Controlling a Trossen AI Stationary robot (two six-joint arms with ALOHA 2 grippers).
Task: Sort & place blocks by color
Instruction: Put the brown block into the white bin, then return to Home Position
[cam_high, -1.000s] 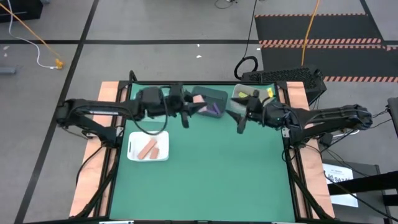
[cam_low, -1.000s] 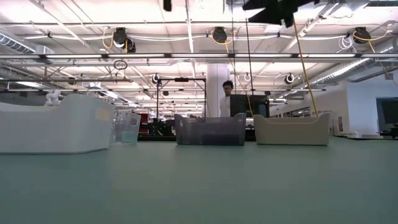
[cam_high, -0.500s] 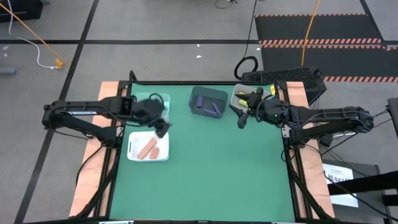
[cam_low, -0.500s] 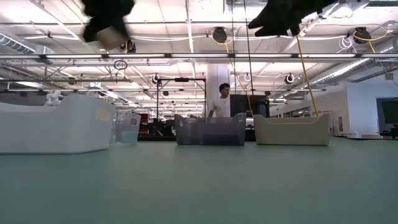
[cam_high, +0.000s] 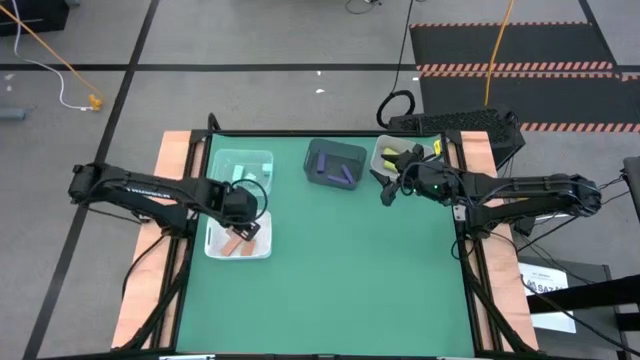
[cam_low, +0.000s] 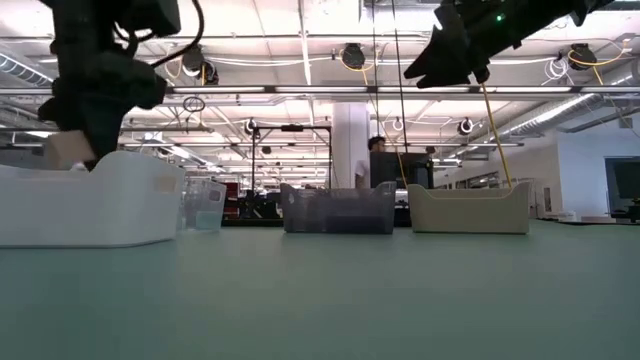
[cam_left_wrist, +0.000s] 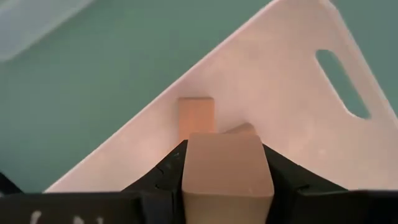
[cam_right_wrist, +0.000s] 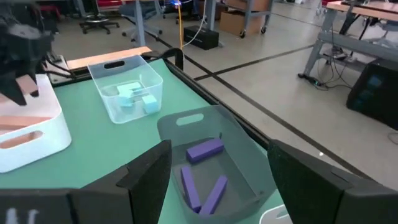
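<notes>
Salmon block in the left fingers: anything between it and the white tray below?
Nothing visible. The left gripper holds the salmon block above the white tray; two salmon blocks already lie on the floor just ahead, with bare floor beside them.

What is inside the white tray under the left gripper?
Salmon blocks lie in the white tray; the left gripper and its held salmon block cover part of them.

Flat white tray (cam_high: 214, 246) sits at the table's left, with the clear plastic bin (cam_high: 243, 163) just behind it, the dark plastic bin (cam_high: 335, 163) mid-back and a pale bin (cam_high: 385, 148) back right. Salmon-orange blocks (cam_high: 234, 243) lie in the tray, purple bars (cam_right_wrist: 204, 149) in the dark bin, mint-teal blocks (cam_right_wrist: 132, 97) in the clear bin. Left gripper (cam_left_wrist: 226, 163) holds a salmon-orange block (cam_left_wrist: 227, 169) over the tray, apparently just above the others.
</notes>
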